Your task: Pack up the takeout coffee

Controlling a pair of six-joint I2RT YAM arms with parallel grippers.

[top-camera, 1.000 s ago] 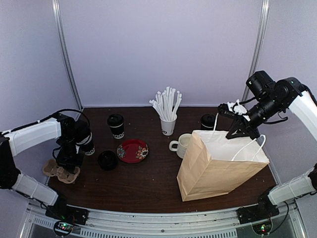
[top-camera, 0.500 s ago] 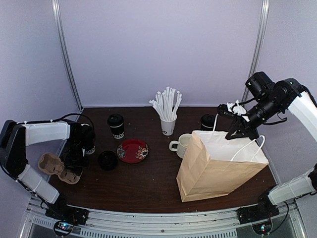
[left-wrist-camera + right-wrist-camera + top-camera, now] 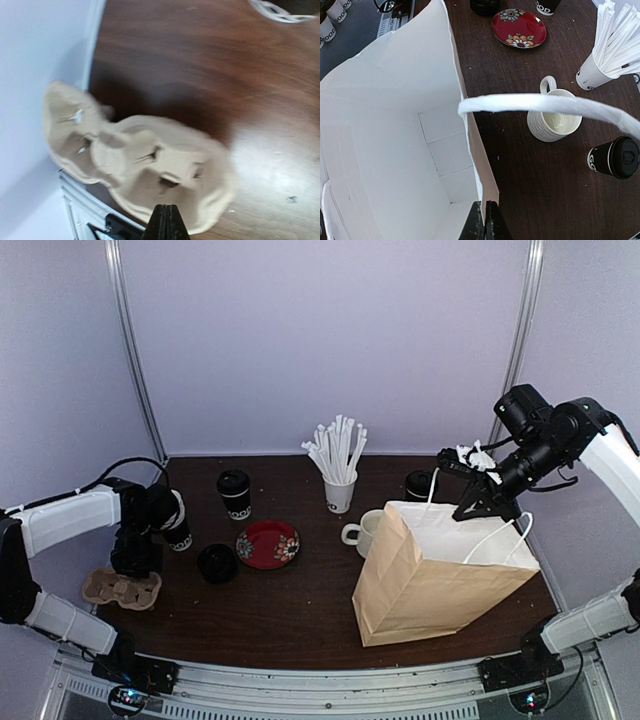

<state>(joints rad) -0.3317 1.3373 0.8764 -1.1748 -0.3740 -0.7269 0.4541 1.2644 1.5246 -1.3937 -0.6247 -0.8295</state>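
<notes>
The cup carrier [image 3: 122,588] now lies flat at your desk's [image 3: 300,605] near-left corner, the left gripper [image 3: 166,221] clamped on its rim, while your right gripper [image 3: 485,220] pinches the paper bag [image 3: 430,580].

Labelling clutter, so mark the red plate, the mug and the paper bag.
Red plate [image 3: 268,544], top view, its centre.
Mug [image 3: 542,134], right wrist view, its ribbed wall.
Paper bag [image 3: 420,590], top view, its brown front face.
</notes>
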